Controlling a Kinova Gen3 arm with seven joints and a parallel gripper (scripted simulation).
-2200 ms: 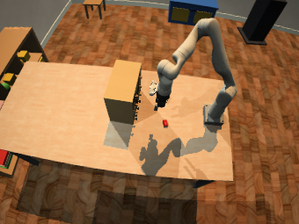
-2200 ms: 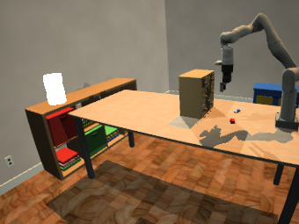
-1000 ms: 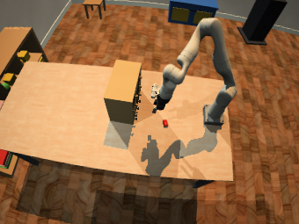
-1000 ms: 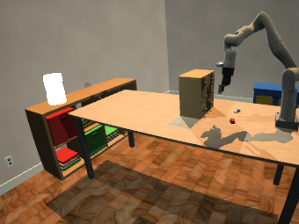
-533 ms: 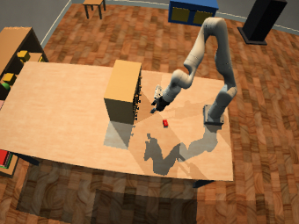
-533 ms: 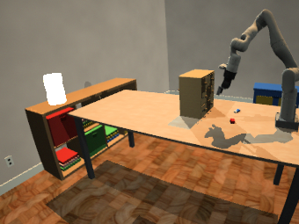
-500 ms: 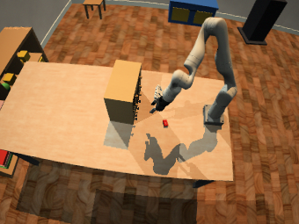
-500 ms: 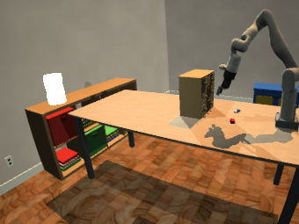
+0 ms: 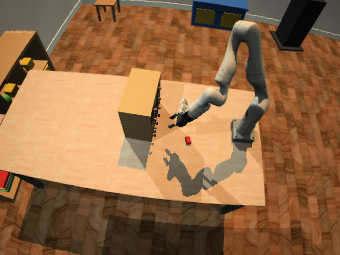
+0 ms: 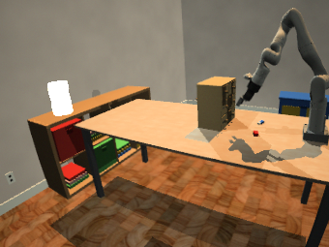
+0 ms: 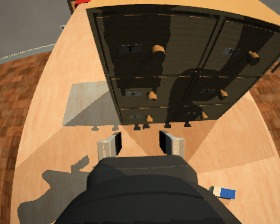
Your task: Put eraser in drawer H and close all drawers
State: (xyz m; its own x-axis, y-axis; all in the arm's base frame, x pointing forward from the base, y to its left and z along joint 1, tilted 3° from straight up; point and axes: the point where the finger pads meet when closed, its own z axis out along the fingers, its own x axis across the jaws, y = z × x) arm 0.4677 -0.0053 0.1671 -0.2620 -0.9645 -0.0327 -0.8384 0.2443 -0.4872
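The small wooden chest [image 9: 141, 88] [image 10: 209, 105] [image 11: 107, 45] stands upright, its drawers facing the arm. Several drawers with round knobs show in the wrist view and look pushed in; the small label letters are not clearly legible, so I cannot tell which is H. The blue-and-white block, seemingly the eraser, [image 10: 261, 122] [image 11: 227, 193] lies on the table in front of the chest, right of the gripper in the wrist view. My gripper [image 9: 172, 121] [image 10: 240, 101] [image 11: 140, 139] is open and empty, raised above the table, pointing towards the chest front without visible contact.
A red block [image 9: 188, 140] [image 10: 255, 133] lies on the table near the blue-and-white one; the gripper body hides it in the wrist view. The arm's base stands at the table's end. A bookcase [image 10: 39, 129] stands beyond the table's far end.
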